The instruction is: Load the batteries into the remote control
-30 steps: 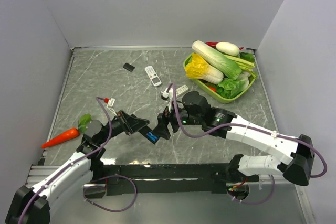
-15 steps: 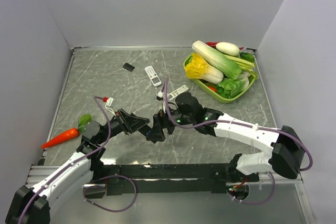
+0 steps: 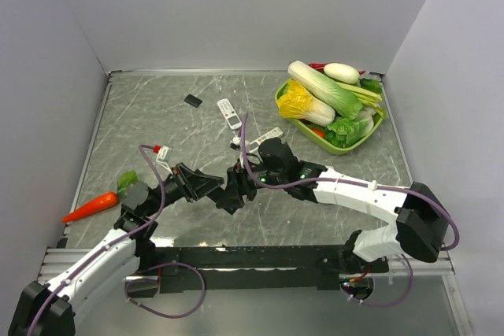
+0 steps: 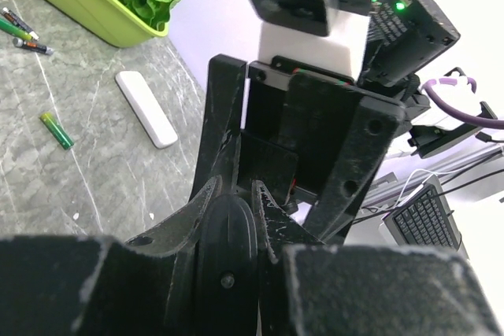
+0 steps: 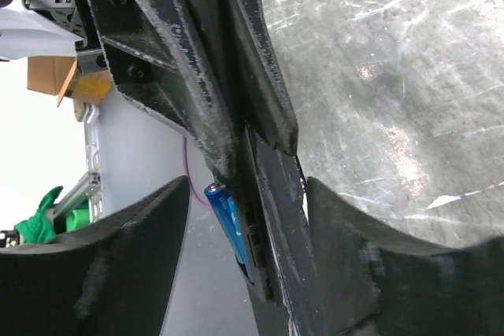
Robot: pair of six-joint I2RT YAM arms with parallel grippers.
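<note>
My left gripper (image 3: 214, 189) is shut on a black remote control (image 4: 227, 249) and holds it above the table, its far end pointing right. A blue battery (image 5: 228, 226) lies in the remote's open compartment. My right gripper (image 3: 238, 188) is open with its fingers (image 5: 118, 273) on either side of the remote's far end; there is a gap between one finger and the battery. A loose green battery (image 4: 57, 130) and a few more cells (image 4: 24, 33) lie on the table.
Two white remotes (image 3: 229, 113) (image 3: 268, 135) and a small black cover (image 3: 193, 100) lie mid-table. A green basket (image 3: 372, 130) of vegetables stands at the back right. A carrot (image 3: 93, 206) lies at the left edge.
My right gripper has moved left and closed in around the far end of the remote, covering the blue battery in the top view. The left arm has barely moved.
</note>
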